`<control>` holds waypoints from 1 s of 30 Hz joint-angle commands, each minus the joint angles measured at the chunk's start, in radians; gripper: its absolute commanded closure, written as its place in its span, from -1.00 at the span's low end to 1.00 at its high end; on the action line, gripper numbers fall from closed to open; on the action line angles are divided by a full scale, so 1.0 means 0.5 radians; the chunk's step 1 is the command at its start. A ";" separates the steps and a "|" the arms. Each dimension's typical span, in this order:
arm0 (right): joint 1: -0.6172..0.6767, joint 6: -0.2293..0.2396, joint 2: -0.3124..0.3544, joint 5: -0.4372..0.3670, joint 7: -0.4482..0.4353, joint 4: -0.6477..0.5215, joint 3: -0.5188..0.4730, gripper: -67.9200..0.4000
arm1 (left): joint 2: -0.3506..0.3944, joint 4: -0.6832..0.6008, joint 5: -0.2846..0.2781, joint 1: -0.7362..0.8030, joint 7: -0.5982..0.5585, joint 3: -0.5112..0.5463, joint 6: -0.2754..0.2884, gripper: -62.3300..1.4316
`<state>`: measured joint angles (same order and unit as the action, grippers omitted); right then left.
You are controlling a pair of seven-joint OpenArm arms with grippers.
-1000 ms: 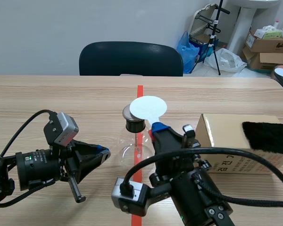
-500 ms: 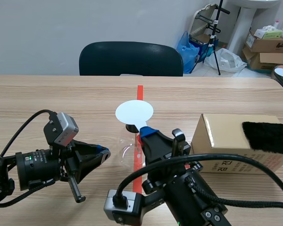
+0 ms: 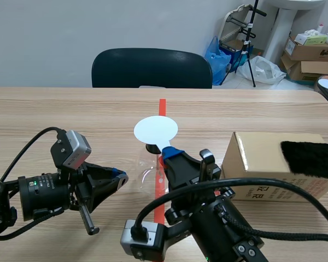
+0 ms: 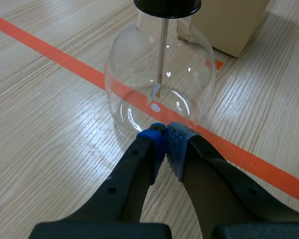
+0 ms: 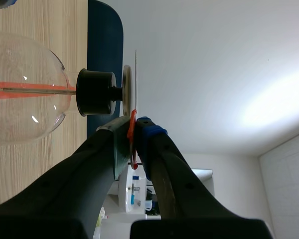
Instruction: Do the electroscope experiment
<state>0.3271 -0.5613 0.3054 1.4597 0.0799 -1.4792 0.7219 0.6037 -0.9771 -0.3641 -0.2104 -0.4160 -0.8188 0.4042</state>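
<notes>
The electroscope is a clear glass flask [image 4: 159, 84] with a black stopper [image 5: 94, 92], a metal top plate [image 5: 125, 89] and a thin rod [image 4: 162, 50] with a small foil leaf inside. It stands on the red tape line, partly hidden in the scene view behind the right arm. My right gripper [image 3: 172, 155] is shut on the red handle [image 5: 132, 129] of a flat white disc [image 3: 156, 130]. The disc sits flat over the plate; I cannot tell if they touch. My left gripper [image 4: 165, 137] is shut on nothing, its tips close to the flask's base.
A cardboard box [image 3: 262, 164] lies to the right of the flask, with a black fur pad [image 3: 309, 158] on top. A dark chair [image 3: 151, 68] stands behind the table's far edge. Bare wood lies left of the flask.
The right gripper carried the white disc left, from beside the metal plate to over it, then held still for the last half second. The left arm has not moved.
</notes>
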 commanded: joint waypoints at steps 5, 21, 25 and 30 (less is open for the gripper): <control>-0.023 -0.022 0.014 0.002 0.014 -0.024 -0.007 0.96 | -0.015 -0.037 -0.019 -0.006 -0.027 0.011 0.004 0.86; -0.023 -0.022 0.015 0.002 0.594 -0.024 -0.008 0.96 | -0.015 -0.037 -0.019 -0.006 -0.027 0.011 0.004 0.86; -0.023 -0.022 0.015 0.002 0.742 -0.024 -0.008 0.96 | -0.015 -0.037 -0.019 -0.006 -0.027 0.011 0.004 0.86; -0.023 -0.022 0.015 0.002 0.864 -0.024 -0.008 0.96 | -0.015 -0.037 -0.019 -0.006 -0.027 0.011 0.004 0.86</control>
<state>0.3275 -0.5617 0.3054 1.4597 0.5034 -1.4792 0.7219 0.6037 -0.9775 -0.3641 -0.2104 -0.4160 -0.8188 0.4042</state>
